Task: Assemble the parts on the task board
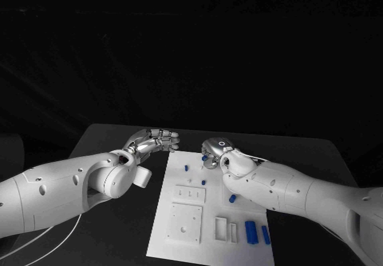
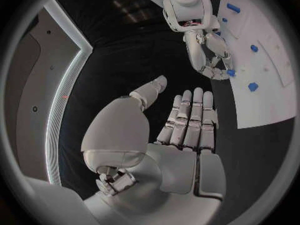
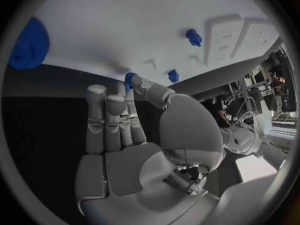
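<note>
1. Head view is showing the task board (image 1: pixel 209 221), a flat, matte white rectangular plate, lying in the middle of the black table (image 1: pixel 319 155), its long side running away from the robot.
2. Raised white blocks are sitting on the board's near half: a square block (image 1: pixel 186 223) with small holes, a smaller plate (image 1: pixel 191 194) above it, and two narrow slotted frames (image 1: pixel 226 229) beside it.
3. Small blue parts are scattered over the board: two cylinders (image 1: pixel 256 231) lying flat near the near right corner, and small pegs (image 1: pixel 204 182) standing further up toward the far end.
4. Right wrist view is showing a blue toothed gear (image 3: pixel 28 44) lying on the white surface, plus a small blue peg (image 3: pixel 193 36) near the raised blocks.
5. The right hand (image 1: pixel 217 151) is hovering over the far right part of the board; in its wrist view its fingers (image 3: pixel 106 120) are curled inward, with the thumb touching a small blue part (image 3: pixel 130 79) at the board's edge. Whether it is actually pinching that part, I cannot tell.
6. The left hand (image 1: pixel 153 141), silver and jointed, is sitting over the black table just beside the board's far left corner, apart from the parts; its wrist view is showing the palm flat, fingers (image 2: pixel 190 117) extended and holding nothing.
</note>
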{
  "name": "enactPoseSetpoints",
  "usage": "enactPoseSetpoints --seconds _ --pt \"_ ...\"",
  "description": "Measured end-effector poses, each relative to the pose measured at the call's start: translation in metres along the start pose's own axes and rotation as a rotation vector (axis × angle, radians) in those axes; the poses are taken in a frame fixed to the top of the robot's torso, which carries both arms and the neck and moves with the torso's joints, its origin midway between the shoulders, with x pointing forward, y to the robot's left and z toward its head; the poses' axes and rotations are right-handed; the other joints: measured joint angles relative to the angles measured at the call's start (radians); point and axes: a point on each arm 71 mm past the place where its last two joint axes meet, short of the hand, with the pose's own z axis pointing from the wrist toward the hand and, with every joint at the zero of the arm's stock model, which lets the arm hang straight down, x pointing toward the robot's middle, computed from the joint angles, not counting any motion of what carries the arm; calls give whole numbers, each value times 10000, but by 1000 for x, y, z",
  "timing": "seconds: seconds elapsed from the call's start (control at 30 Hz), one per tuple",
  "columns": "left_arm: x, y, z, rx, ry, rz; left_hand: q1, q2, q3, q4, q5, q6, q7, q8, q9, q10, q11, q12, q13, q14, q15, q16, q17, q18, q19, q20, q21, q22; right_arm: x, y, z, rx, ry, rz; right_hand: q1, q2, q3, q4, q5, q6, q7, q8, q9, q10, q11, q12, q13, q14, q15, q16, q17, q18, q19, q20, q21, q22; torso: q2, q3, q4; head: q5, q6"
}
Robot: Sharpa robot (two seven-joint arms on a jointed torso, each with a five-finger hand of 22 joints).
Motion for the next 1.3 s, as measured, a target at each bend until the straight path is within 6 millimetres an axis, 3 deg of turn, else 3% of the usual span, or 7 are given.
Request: enactPoseSetpoints --seconds 0.53,0.8,0.93,1.1,1.3 --pt "-1 0 0 1 -31 11 -3 3 0 0 0 0 0 0 2 0 0 0 0 0 0 0 -1 0 0 0 0 -8 0 -1 0 54 38 148 40 -40 -40 40 49 -44 8 -36 0 -86 54 0 -40 -27 34 0 -23 -1 8 -7 0 0 -6 -2 -19 1 -32" --pt "-4 0 0 -4 -86 28 -3 3 0 0 0 0 0 0 1 0 0 0 0 0 0 0 -1 -1 0 0 0 -8 0 -7 -4 61 -18 285 40 -40 -13 67 53 -44 8 -36 -10 -88 56 0 -55 -26 33 -1 -46 -2 8 -7 0 8 -7 0 -24 -9 4" --pt "-9 -1 -1 10 -183 65 -3 3 27 -27 0 0 0 0 12 0 0 0 0 0 0 0 7 -1 0 1 39 -8 -8 -14 -8 -12 -128 529 8 -177 -75 128 136 -118 79 -95 -31 -146 107 0 -55 -25 33 32 -66 -1 9 -6 0 8 -14 1 -42 0 53" --pt "-15 -2 -3 23 -298 92 -3 2 27 -27 0 0 0 0 30 108 1 0 0 0 0 0 36 -1 1 0 39 -16 -35 -21 -11 -207 -539 1160 -85 -442 -281 334 127 -219 110 -145 -31 121 -76 159 42 -27 28 46 -111 -1 10 -5 0 7 -19 9 -87 16 143" --pt "-13 -3 -3 23 -264 80 -59 26 27 -26 0 0 0 0 38 108 1 0 10 0 0 0 36 -1 1 1 38 -16 -51 -52 -24 1 -703 1533 5 -611 -403 505 -239 -386 135 -210 -42 370 -255 491 338 -68 -159 46 -131 -1 7 -12 0 6 -57 28 -160 6 236"
